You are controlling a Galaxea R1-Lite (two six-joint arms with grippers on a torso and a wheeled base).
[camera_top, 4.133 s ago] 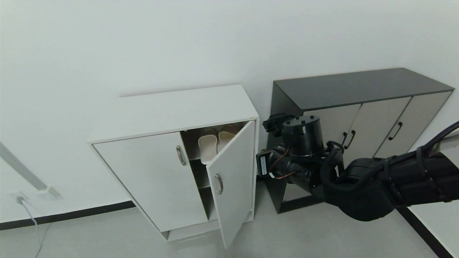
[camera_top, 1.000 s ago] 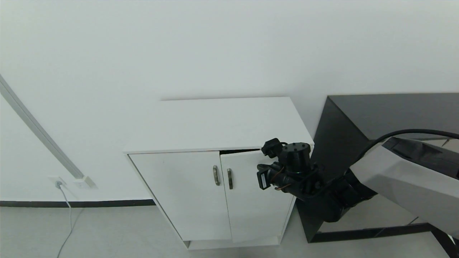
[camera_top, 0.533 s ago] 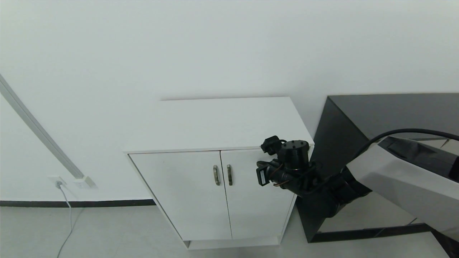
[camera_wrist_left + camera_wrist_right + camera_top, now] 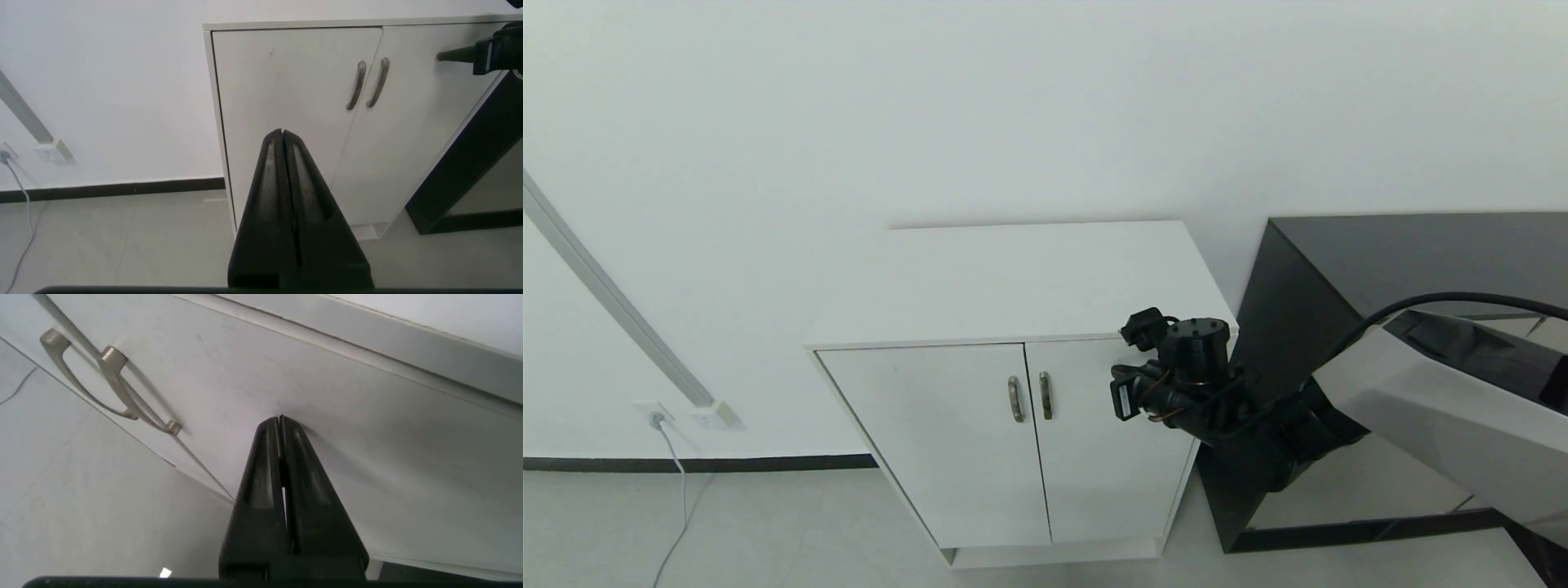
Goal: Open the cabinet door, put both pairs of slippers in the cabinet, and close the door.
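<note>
The white cabinet [image 4: 1021, 278] stands against the wall with both doors shut, hiding its inside. Two metal handles [image 4: 1029, 398] meet at the middle seam. My right gripper [image 4: 280, 422] is shut with nothing held, its tip pressed against the upper part of the right door [image 4: 1094, 465], to the right of the handles [image 4: 106, 371]. From the left wrist view the right gripper [image 4: 448, 56] is a dark tip on that door. My left gripper [image 4: 282, 137] is shut and empty, held low and well back from the left door [image 4: 286, 82].
A black cabinet [image 4: 1380, 253] stands close to the white one's right side. A wall socket with a cable [image 4: 654, 420] is at the lower left, and a grey rail [image 4: 596, 286] slants down the wall. Bare floor [image 4: 768, 531] lies before the cabinet.
The right door, wide open with slippers on a shelf 4.1 s ago and ajar 1 s ago, is now flush shut; my right gripper moved in with it. The head camera shifted earlier.
</note>
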